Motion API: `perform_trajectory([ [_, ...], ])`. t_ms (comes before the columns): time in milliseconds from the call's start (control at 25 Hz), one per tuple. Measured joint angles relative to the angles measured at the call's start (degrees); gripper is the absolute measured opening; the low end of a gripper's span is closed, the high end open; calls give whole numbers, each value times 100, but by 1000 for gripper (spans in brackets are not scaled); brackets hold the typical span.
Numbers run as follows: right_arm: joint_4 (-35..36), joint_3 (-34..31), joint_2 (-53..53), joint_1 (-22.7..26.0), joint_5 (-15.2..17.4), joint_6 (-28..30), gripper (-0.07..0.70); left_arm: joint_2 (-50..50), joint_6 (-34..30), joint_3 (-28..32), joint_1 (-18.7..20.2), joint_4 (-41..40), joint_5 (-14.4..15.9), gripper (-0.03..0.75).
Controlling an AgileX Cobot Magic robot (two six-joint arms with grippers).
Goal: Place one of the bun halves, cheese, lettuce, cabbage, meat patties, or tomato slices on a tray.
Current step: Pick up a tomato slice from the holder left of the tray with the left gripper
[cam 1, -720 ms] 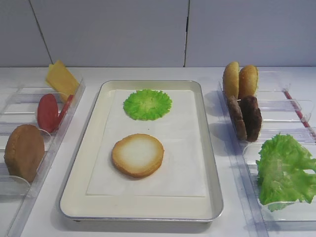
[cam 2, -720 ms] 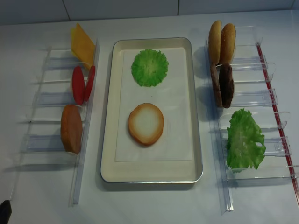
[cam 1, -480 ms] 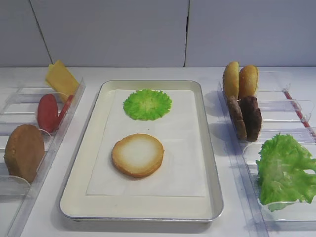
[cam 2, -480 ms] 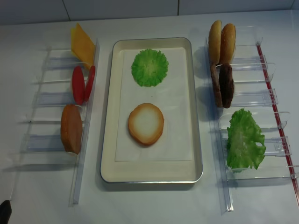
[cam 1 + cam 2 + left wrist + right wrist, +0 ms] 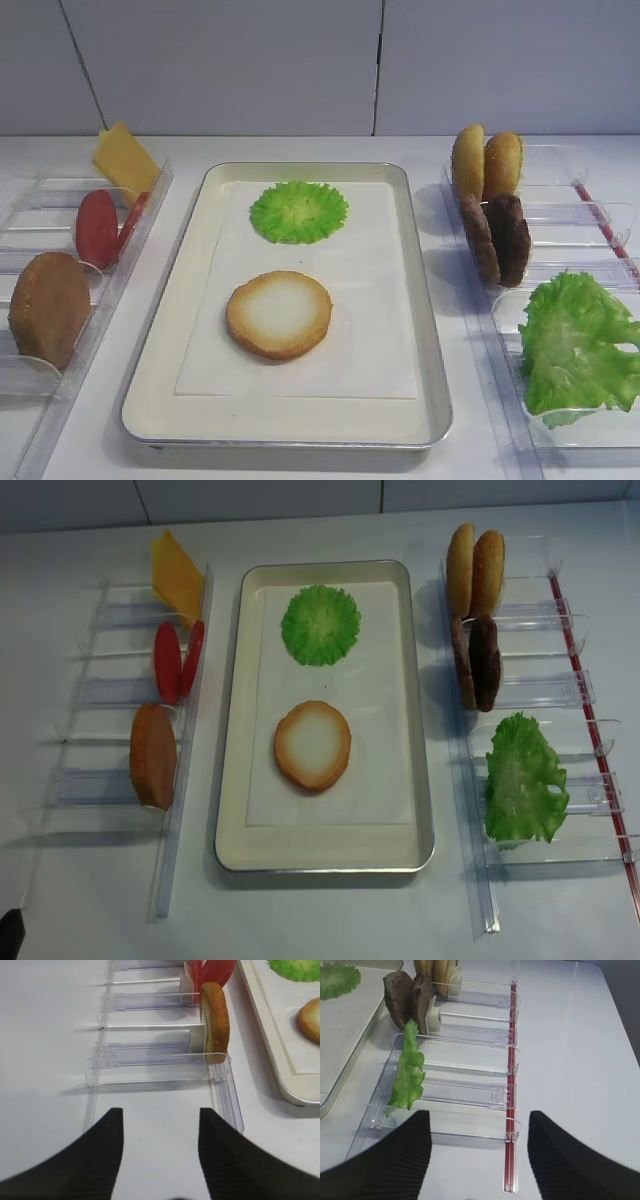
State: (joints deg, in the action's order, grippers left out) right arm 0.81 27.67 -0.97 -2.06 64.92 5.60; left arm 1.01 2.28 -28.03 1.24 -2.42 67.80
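At frame left, cheese (image 5: 177,577), tomato slices (image 5: 177,661) and one bun half (image 5: 153,755) stand in clear racks (image 5: 120,695). On the tray (image 5: 232,780), centre, another bun half (image 5: 313,745) lies cut face up. Both grippers' jaws gape wide, empty, tips cropped in wrist views.

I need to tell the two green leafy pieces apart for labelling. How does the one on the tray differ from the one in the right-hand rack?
The green leaf on the tray is a small round frilly disc; the leaf in the right rack is bigger, ragged and crinkled.
The tray one lies flat on the white paper; the rack one stands on edge in a clear slot, as the right wrist view shows.
Both are green.
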Motion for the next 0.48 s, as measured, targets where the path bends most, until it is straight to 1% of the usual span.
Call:
perform_trajectory([
  [480, 0, 0, 0, 0, 0, 0, 444, 0, 0, 0, 0, 0, 0, 322],
])
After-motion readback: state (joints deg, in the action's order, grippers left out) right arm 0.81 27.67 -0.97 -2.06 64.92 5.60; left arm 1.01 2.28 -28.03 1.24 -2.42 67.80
